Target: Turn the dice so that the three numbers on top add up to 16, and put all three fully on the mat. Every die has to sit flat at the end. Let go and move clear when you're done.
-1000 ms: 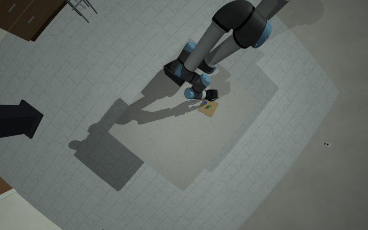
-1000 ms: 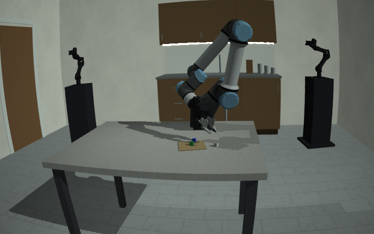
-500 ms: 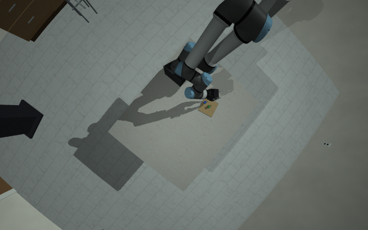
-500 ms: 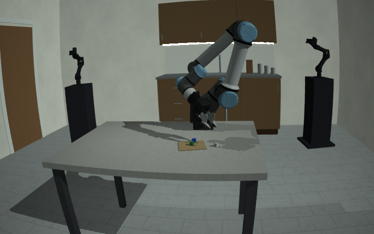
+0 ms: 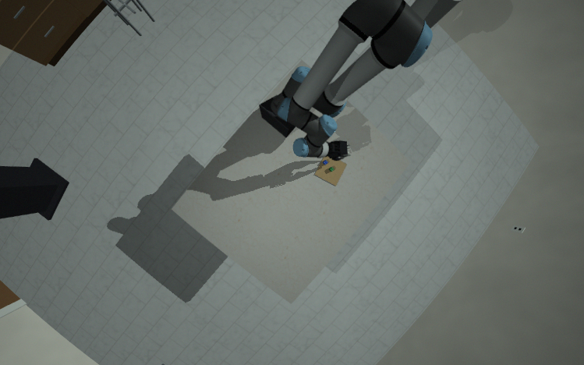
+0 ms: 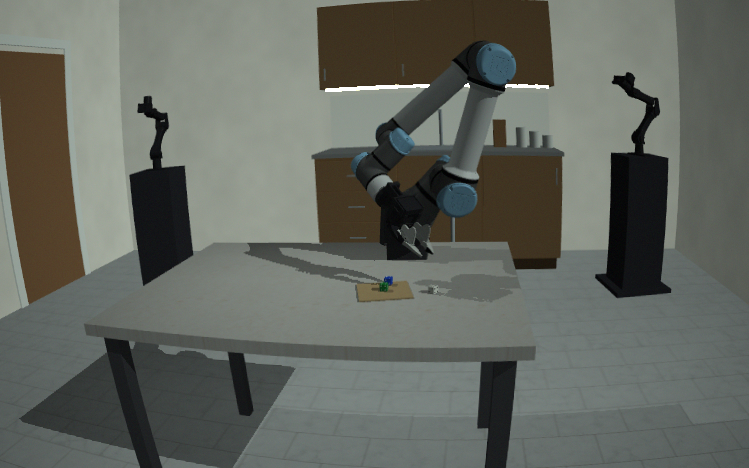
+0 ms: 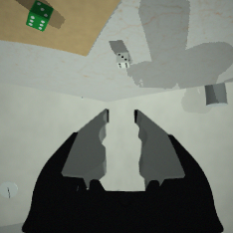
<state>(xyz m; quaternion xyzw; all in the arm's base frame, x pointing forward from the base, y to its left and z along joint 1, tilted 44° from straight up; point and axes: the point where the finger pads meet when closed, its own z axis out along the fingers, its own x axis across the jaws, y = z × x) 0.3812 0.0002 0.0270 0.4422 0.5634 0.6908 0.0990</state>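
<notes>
Die (image 6: 433,289) (image 7: 122,60), white, seemingly below claw (image 5: 348,149) (image 6: 426,253) (image 7: 121,110)

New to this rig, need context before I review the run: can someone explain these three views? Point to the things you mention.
It's one jointed robot arm ending in a two-jaw gripper (image 5: 348,150) (image 6: 426,254) (image 7: 121,110). The top view looks down from above; the exterior view faces the table (image 5: 257,235) (image 6: 307,325) from across the room; the wrist view looks out past the gripper's own jaws.

On the table is a tan mat (image 5: 335,180) (image 6: 368,295) (image 7: 85,40). A green die (image 5: 331,169) (image 6: 383,287) (image 7: 40,16) and a blue die (image 5: 325,161) (image 6: 388,280) are on it; a white die (image 6: 433,289) (image 7: 122,60) is off it, on the bare tabletop.

Nothing is held: the jaws stand partly open above the table with a gap between them.
</notes>
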